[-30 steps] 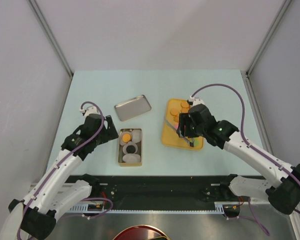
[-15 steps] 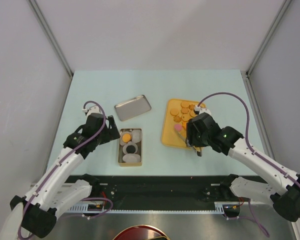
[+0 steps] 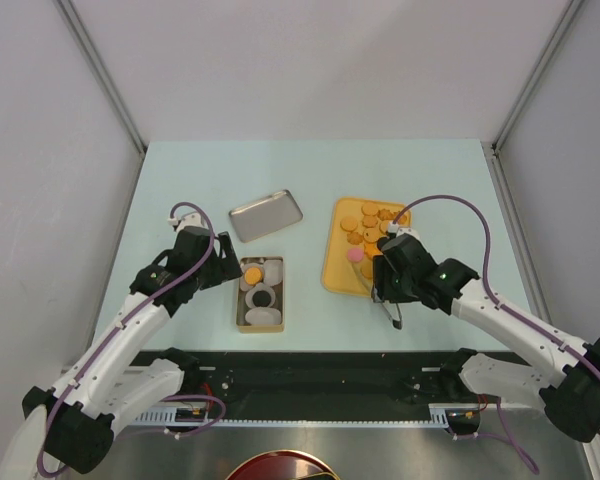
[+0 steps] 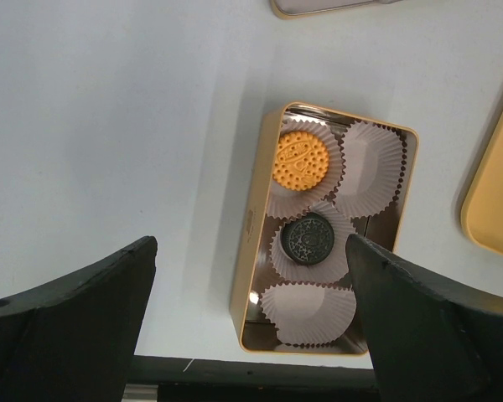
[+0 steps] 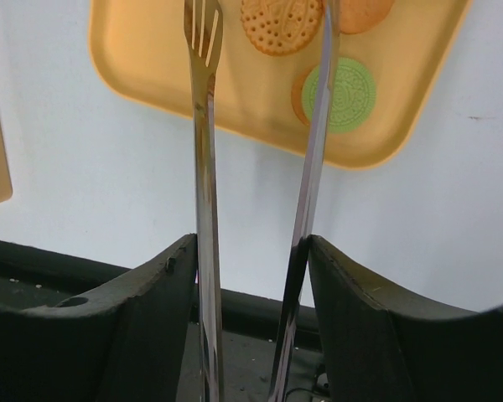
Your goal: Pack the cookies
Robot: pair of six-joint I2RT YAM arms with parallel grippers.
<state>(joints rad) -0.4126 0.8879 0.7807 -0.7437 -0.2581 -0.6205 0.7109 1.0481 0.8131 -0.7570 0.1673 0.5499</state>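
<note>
Several orange-brown cookies (image 3: 370, 222) and a pink one (image 3: 355, 254) lie on the orange tray (image 3: 336, 270). My right gripper (image 3: 385, 285) hangs over the tray's near right corner, shut on metal tongs (image 5: 203, 126). The tongs' open tips are over an orange-brown cookie (image 5: 281, 21) and next to a green cookie (image 5: 339, 94); nothing is between them. The gold tin (image 3: 240, 310) holds white paper cups, one with an orange cookie (image 4: 301, 159), one with a black cookie (image 4: 309, 239), two empty (image 4: 371, 159). My left gripper (image 4: 250, 251) is open, above the tin's left side (image 3: 223, 270).
A silver tin lid (image 3: 265, 215) lies behind the tin. The black base rail (image 3: 310, 375) runs along the table's near edge. Grey walls close in the left, right and back sides.
My right gripper has moved with the tongs from the tray's middle toward its near right corner, uncovering the pink cookie. My left gripper stayed where it was.
</note>
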